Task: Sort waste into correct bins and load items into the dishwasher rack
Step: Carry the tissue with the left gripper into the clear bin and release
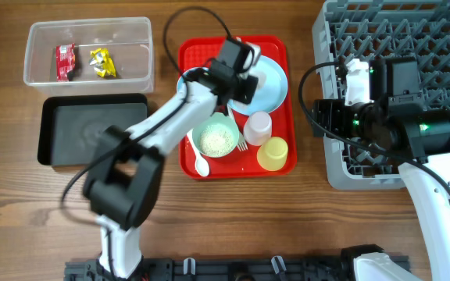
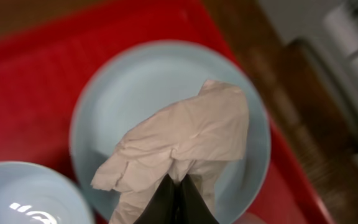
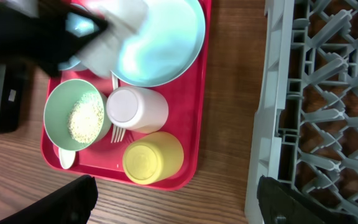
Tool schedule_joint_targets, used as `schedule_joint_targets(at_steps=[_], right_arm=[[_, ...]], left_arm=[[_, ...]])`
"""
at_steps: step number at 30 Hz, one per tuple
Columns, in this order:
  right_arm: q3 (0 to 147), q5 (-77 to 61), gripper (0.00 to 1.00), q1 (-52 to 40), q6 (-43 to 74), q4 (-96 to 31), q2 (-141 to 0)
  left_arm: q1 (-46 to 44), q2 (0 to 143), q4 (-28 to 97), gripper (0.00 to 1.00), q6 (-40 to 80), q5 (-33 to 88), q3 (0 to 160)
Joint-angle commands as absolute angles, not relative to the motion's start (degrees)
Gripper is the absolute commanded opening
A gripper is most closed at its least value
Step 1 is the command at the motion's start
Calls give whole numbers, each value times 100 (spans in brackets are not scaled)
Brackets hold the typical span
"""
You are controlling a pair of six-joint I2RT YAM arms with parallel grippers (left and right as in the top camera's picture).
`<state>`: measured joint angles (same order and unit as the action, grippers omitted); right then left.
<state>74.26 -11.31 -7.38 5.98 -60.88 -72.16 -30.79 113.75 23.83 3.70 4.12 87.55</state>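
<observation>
Only in the left wrist view is the tissue [image 2: 191, 134] properly seen. It's pinched at its lower edge by the left claw [image 2: 178, 200], fingers pressed together on it, over the plate [image 2: 135, 81] on the red tray [image 2: 36, 81]. From overhead that grip is hidden under the arm, but the wider layout is given: red wrapper [image 1: 65, 61] and yellow wrapper [image 1: 102, 64] in the clear tub [image 1: 88, 23], black tray [image 1: 92, 129] right beside it, rack [image 1: 444, 31] off to the right. The bowl [image 3: 55, 99] of rice [image 3: 86, 118], white cup [image 3: 135, 109], yellow cup [image 3: 151, 158] and fork [image 3: 118, 132] are shown close up in the right wrist view. The right claw [image 3: 174, 190] is spread wide by the rack's edge, with nothing gripped or touched.
</observation>
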Motion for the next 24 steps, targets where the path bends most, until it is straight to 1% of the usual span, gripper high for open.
schedule_joint_targets(at_steps=[1,5,8,14,17,18,19,20,21,22,23,24], right_arm=[[7509,-1026,87,-709,615,-6077,-7266],[7509,-1028,88,-709,615,-6007,-7266],[7509,-1031,87,-709,617,-5979,-7266],[7509,-1031,87,-709,615,-5961,-7266],[7509,-1031,87,-709,615,-5961,-7266],[7509,-1031,88,-709,615,-5959,-7266],[7509,-1031,87,-709,615,-5948,-7269],[7509,-1031,88,-709,615,-5937,-7273],[7509,-1031,88,-709,615,-5929,-7277],[7509,-1031,88,-709,617,-5924,-7279],[7509,-1031,87,-709,617,-5924,-7288],[7509,-1031,87,-709,615,-5924,-7288]], left_arm=[[-2718,10313,2416,4,327,-123,9035],[-2287,10064,2539,4,14,-989,9035],[-1811,10097,2644,4,-5,-1483,9032],[-609,10449,2633,4,3,-1540,9028],[-143,10661,2641,4,8,-1347,9028],[1,10744,2644,6,45,-1212,9028],[156,10836,2648,11,45,-952,9028],[257,10890,2657,26,45,-746,9028],[338,10945,2661,52,45,-563,9028],[401,10965,2665,87,45,-395,9028],[451,10975,2681,100,43,-231,9028],[486,10975,2692,100,45,-102,9028]])
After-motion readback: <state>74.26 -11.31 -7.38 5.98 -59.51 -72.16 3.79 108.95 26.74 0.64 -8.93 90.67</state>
